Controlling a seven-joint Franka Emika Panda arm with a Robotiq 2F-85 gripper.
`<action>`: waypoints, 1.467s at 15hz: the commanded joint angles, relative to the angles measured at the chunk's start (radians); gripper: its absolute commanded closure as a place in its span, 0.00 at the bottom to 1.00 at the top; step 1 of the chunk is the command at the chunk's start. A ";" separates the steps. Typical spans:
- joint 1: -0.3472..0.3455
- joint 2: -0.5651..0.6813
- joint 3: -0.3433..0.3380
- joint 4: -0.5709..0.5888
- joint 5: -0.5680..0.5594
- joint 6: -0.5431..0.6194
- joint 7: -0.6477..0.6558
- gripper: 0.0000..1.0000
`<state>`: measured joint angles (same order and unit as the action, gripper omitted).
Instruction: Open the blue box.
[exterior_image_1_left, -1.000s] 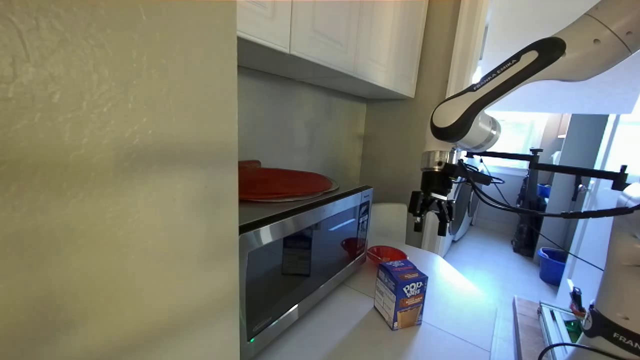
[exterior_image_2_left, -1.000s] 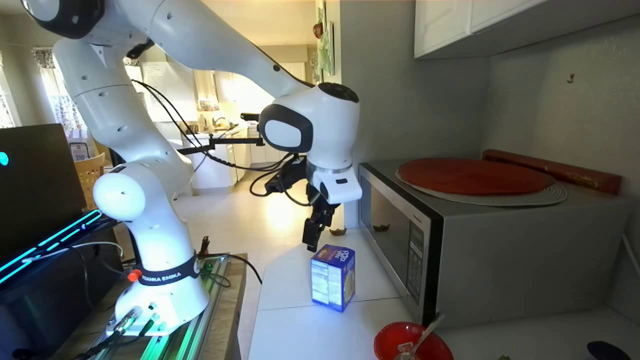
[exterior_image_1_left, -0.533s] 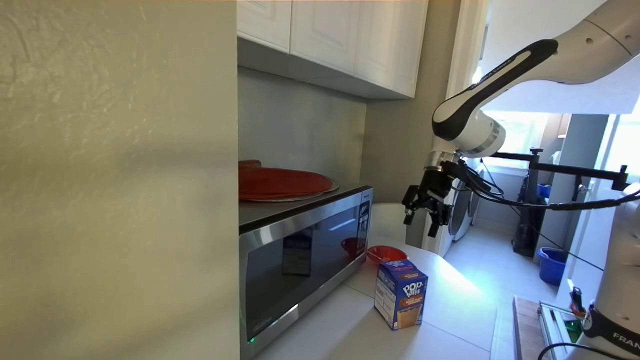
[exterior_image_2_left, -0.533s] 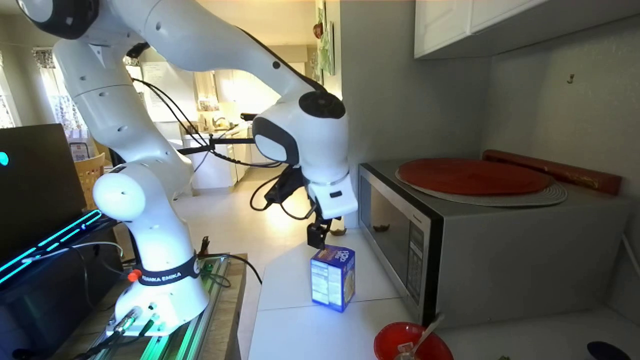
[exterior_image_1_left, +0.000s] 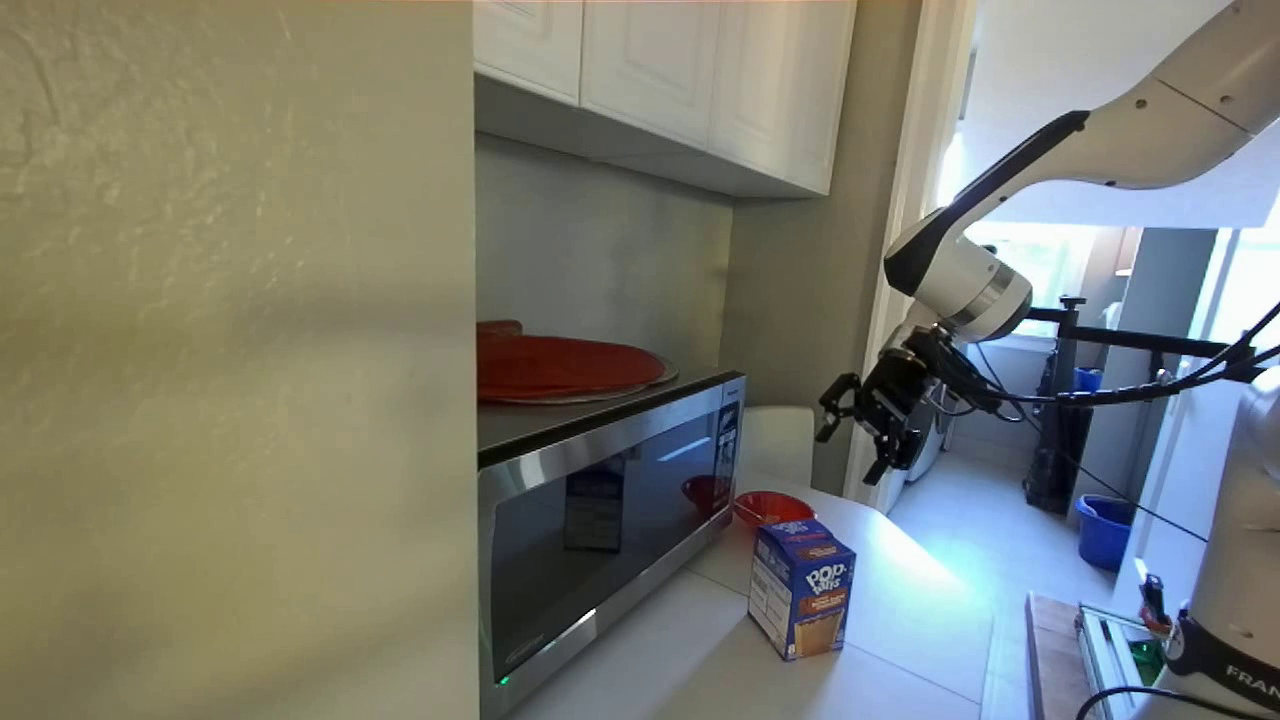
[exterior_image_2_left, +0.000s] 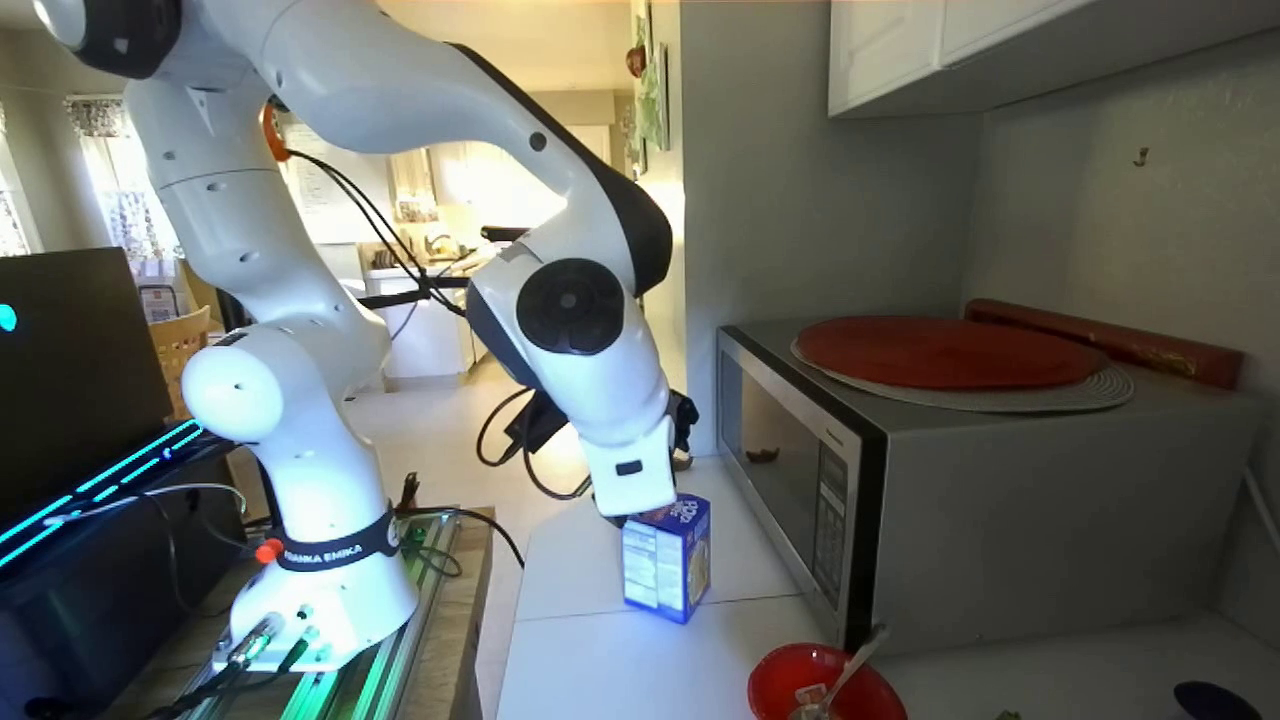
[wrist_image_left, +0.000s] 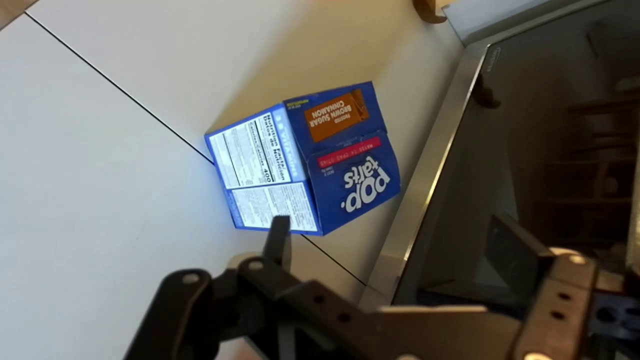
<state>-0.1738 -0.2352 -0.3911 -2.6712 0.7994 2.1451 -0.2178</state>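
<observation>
Blue box (wrist_image_left: 302, 161), upright on the desk (wrist_image_left: 115, 200): light, crushable card, I'd judge, best pinched at the top flap (wrist_image_left: 355, 182); hand (wrist_image_left: 394, 235) spread apart, empty.

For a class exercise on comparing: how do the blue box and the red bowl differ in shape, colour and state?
The blue box is an upright, straight-edged carton; the red bowl is round and lower. The blue box is blue with white print, the red bowl red. The blue box's top looks closed; the red bowl is open, with a utensil in it. Both rest on the white tabletop.
</observation>
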 joint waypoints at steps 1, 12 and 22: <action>-0.035 0.003 0.035 0.002 0.009 -0.008 -0.003 0.00; -0.039 0.030 0.023 0.012 0.040 -0.056 -0.022 0.00; -0.118 0.217 -0.002 0.068 0.203 -0.238 -0.172 0.00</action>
<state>-0.2685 -0.0942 -0.3991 -2.6372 0.9136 1.9512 -0.3163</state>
